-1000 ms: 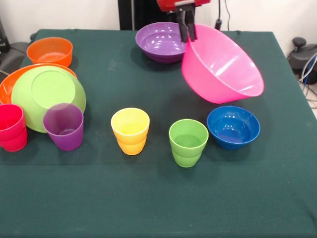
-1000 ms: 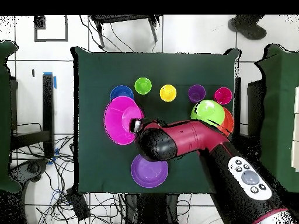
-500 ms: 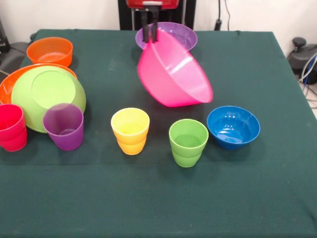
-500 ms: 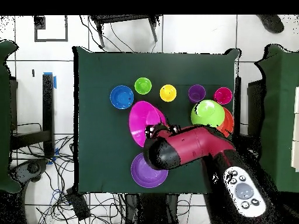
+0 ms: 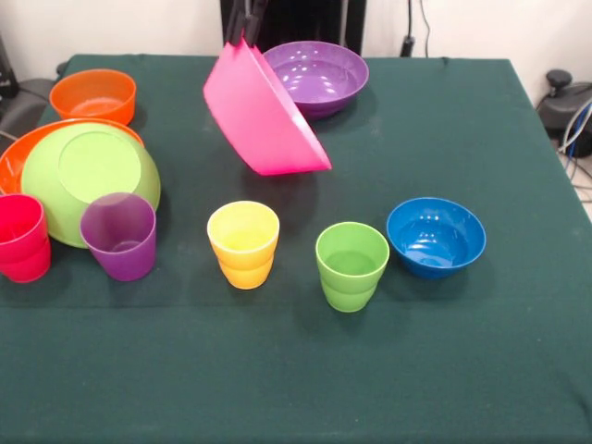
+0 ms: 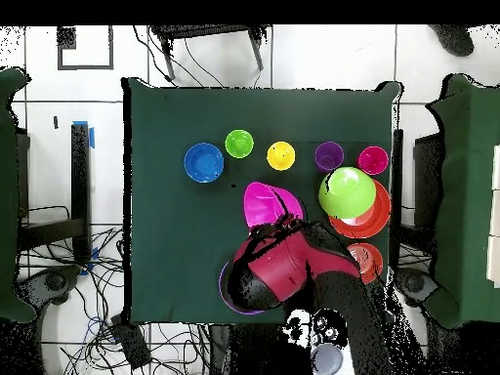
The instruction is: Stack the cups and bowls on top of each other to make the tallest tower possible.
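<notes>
Front view shows the gripper (image 5: 244, 28) at the top edge, its dark fingers pinching the rim of the pink bowl (image 5: 264, 106), which hangs tilted steeply above the table (image 5: 518, 370), clear of the cloth. Just behind it, near the far edge, sits the purple bowl (image 5: 316, 76), upright. Toward the left edge the lime green bowl (image 5: 88, 180) lies tipped inside the large orange bowl (image 5: 17, 153), with the small orange bowl (image 5: 92, 94) near the far left corner. Across the middle stand the red cup (image 5: 22, 238), purple cup (image 5: 120, 234), yellow cup (image 5: 243, 243) and green cup (image 5: 351, 265), then the small blue bowl (image 5: 436, 236).

Overhead, the arm (image 6: 278, 273) covers most of the purple bowl, and the pink bowl (image 6: 266, 203) shows just beyond it.

No tower exists yet. The step in hand looks like carrying the biggest bowl to serve as the base. Next, I judge, it must be turned fully mouth-down and set on bare cloth, clear of the cups, before release. Held by one rim edge, it could swing or slip.
</notes>
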You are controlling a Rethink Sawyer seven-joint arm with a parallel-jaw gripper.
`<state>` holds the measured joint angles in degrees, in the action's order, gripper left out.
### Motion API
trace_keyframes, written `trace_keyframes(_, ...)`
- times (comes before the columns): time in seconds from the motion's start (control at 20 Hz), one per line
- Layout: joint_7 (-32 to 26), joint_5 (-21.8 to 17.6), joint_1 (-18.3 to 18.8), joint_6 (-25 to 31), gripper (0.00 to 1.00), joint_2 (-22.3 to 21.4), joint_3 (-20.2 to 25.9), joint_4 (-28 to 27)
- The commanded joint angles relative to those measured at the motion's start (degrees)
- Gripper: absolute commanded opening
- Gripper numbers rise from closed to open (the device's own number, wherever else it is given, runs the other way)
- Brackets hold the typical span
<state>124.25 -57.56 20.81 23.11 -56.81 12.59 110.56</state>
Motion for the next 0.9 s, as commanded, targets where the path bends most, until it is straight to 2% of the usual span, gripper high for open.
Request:
trace_keyframes(0.05, 12.96, -2.21, -3.82, 3.41, 0.0, -0.91, -8.32, -3.9)
trace_keyframes(0.25, 14.87, -2.09, -8.19, 5.63, 0.0, -1.94, -11.25, -4.88)
trace_keyframes(0.35, 19.31, -5.74, -11.69, 5.88, 0.0, -0.63, -14.69, -7.13)
trace_keyframes(0.4, 24.07, -8.71, -13.71, 4.62, 0.0, 2.0, -17.16, -8.78)
trace_keyframes(0.45, 26.22, -10.06, -14.86, 3.54, 0.0, 3.48, -18.8, -9.65)
trace_keyframes(0.5, 31.49, -13.62, -17.35, 2.12, 0.0, 6.14, -21.3, -11.14)
trace_keyframes(0.55, 34.34, -15.14, -18.9, 1.49, 0.0, 7.52, -22.96, -11.79)
trace_keyframes(0.6, 41.34, -19.49, -22.06, 1.27, 0.0, 9.97, -25.3, -12.75)
trace_keyframes(0.65, 45.0, -21.22, -23.7, 0.91, 0.0, 11.4, -26.71, -12.99)
trace_keyframes(0.7, 53.28, -25.91, -26.72, 1.85, 0.0, 14.01, -28.17, -13.44)
trace_keyframes(0.75, 57.3, -28.32, -28.18, 2.43, 0.0, 15.31, -28.78, -13.64)
trace_keyframes(0.8, 64.69, -32.87, -30.47, 4.76, 0.0, 17.26, -28.95, -13.5)
trace_keyframes(0.9, 75.35, -39.94, -33.02, 9.03, 0.0, 20.02, -28.09, -12.69)
